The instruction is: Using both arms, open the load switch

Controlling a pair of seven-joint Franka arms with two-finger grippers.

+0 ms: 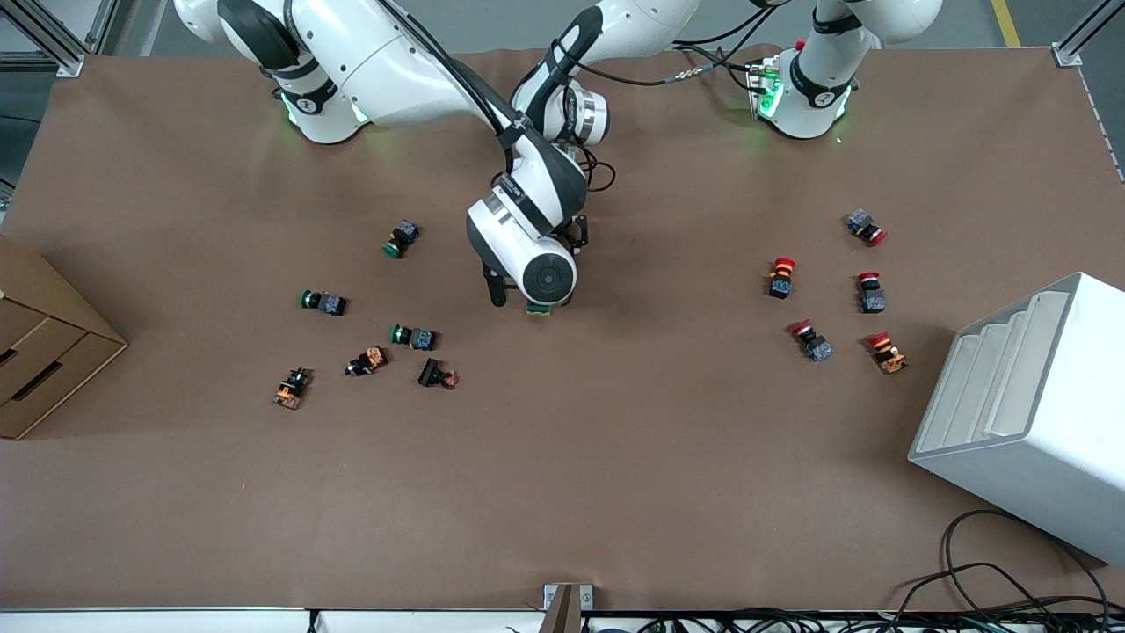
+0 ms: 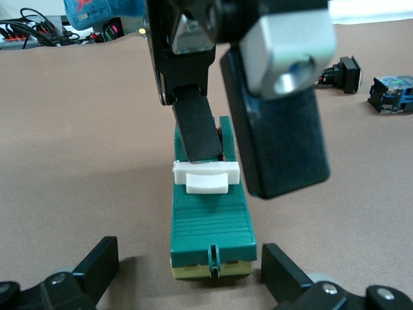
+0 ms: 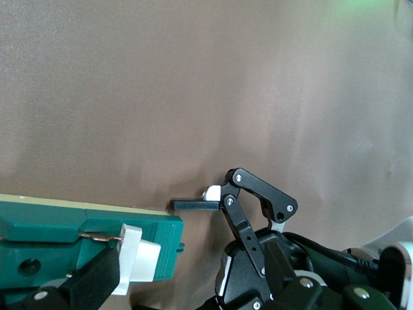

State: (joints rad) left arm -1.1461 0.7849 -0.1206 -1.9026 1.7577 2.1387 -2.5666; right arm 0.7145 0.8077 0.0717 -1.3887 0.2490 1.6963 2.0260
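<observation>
- Load switch (image 1: 544, 308) lies flat on the brown table (image 1: 615, 457), about mid-table, mostly hidden under the R arm's wrist in the front view.
- It sits between two loose groups: green push buttons (image 1: 413, 337) toward the right arm's end and red push buttons (image 1: 781, 276) toward the left arm's end. It's well apart from both.
- Left wrist view: switch is a dark-green ribbed block (image 2: 210, 219) w/ a white lever (image 2: 206, 178) across its top.
- Right gripper (image 2: 242, 174) is down on the switch w/ claw spread. Its thin finger (image 2: 197, 126) has its tip touching the white lever, and the wide finger (image 2: 277, 142) hangs beside the block on the side toward the right arm's end. It's clamping nothing.
- Right wrist view: lever (image 3: 139, 261) sticks up from the green body (image 3: 77, 242), w/ that arm's own finger (image 3: 90, 284) right next to it.
- Left gripper (image 2: 213, 274) is low at the switch's end, claw wide. One finger (image 2: 97, 271) is on each side of the block, w/ a small gap visible on both sides.
- Cardboard box (image 1: 44, 343) is at the right arm's end of the table, white rack (image 1: 1028, 413) at the left arm's end. Both are well away from the work.
</observation>
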